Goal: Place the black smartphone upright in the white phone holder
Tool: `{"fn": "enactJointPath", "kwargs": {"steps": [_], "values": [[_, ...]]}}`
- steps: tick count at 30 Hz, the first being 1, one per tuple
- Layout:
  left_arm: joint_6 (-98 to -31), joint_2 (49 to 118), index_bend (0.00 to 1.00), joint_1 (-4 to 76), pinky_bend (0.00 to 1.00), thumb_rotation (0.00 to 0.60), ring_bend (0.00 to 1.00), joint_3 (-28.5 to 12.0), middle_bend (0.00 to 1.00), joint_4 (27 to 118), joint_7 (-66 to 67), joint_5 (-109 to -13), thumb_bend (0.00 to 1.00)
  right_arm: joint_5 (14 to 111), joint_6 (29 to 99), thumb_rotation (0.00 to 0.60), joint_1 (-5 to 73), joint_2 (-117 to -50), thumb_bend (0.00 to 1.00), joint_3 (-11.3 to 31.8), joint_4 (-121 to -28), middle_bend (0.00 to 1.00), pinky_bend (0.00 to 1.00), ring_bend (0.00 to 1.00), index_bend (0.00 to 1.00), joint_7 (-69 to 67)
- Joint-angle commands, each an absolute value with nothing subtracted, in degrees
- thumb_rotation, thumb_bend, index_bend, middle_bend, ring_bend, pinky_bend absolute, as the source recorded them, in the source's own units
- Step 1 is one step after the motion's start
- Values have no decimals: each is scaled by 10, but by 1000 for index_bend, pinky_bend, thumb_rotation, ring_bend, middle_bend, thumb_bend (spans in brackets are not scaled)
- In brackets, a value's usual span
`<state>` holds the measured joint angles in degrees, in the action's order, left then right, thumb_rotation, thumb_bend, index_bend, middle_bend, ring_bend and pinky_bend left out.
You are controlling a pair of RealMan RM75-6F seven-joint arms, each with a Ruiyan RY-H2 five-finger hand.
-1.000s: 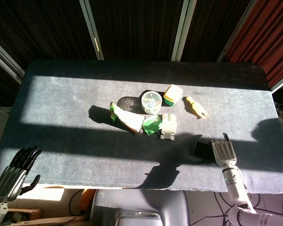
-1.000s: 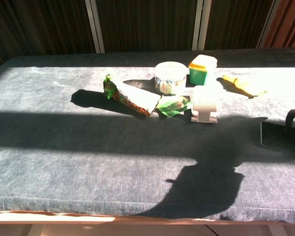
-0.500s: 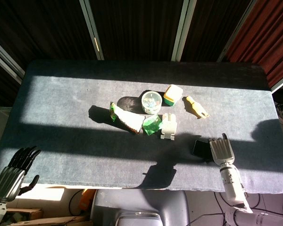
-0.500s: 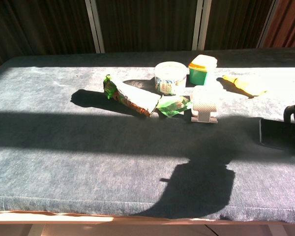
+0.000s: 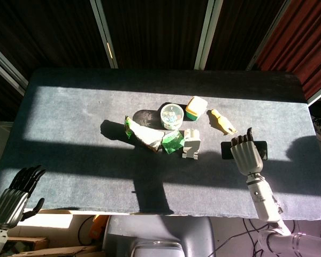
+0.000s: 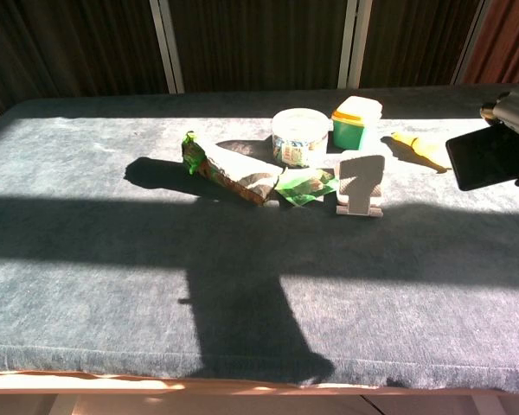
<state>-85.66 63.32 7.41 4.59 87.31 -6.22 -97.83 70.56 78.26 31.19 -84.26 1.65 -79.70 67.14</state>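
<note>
A black smartphone [image 6: 488, 159] is held clear of the desk [image 5: 69, 118] by the right robot hand [image 5: 246, 155], its fingers closed over the device, which is tilted with its long side roughly level. The phone is seen to the right of the white phone holder [image 6: 361, 182] and apart from it; the holder stands empty near the middle of the grey desk. The left robot hand [image 5: 15, 196] is seen off the desk's near left corner, fingers spread and nothing gripped. Just left of the holder a crumpled green wrapper [image 6: 304, 185] is laid, and beyond it a long snack packet [image 6: 229, 172] with green ends. Behind the holder a round clear tub [image 6: 298, 137] with a patterned label and a small green box with a pale yellow lid [image 6: 356, 122] are set side by side. A yellow toy [image 6: 424, 149] is laid further right. No brand or lettering can be read on any item.
</note>
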Motion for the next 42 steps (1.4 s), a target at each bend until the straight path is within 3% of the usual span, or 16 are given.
{"fn": "enactJointPath", "kwargs": {"steps": [1,10,17,30,42], "values": [[-853,634,0,76,0,600,0,45,0,874,-60,-977,402,793,770,600,366,-812,295,1,-775,674,329,516,963,756],[-838,636,0,83,0,600,0,42,0,873,-58,-968,401,1009,639,600,512,-741,295,-49,-697,674,359,511,963,703],[-828,639,0,86,0,600,0,42,0,876,-47,-964,401,1141,635,600,583,-706,295,-88,-649,674,373,509,963,566],[-822,643,0,88,0,600,0,41,0,881,-32,-960,401,1147,620,600,560,-769,295,-73,-557,674,372,511,963,541],[-819,642,0,92,0,600,0,42,0,880,-37,-962,401,1152,598,600,558,-805,295,-71,-533,674,372,511,963,550]]}}
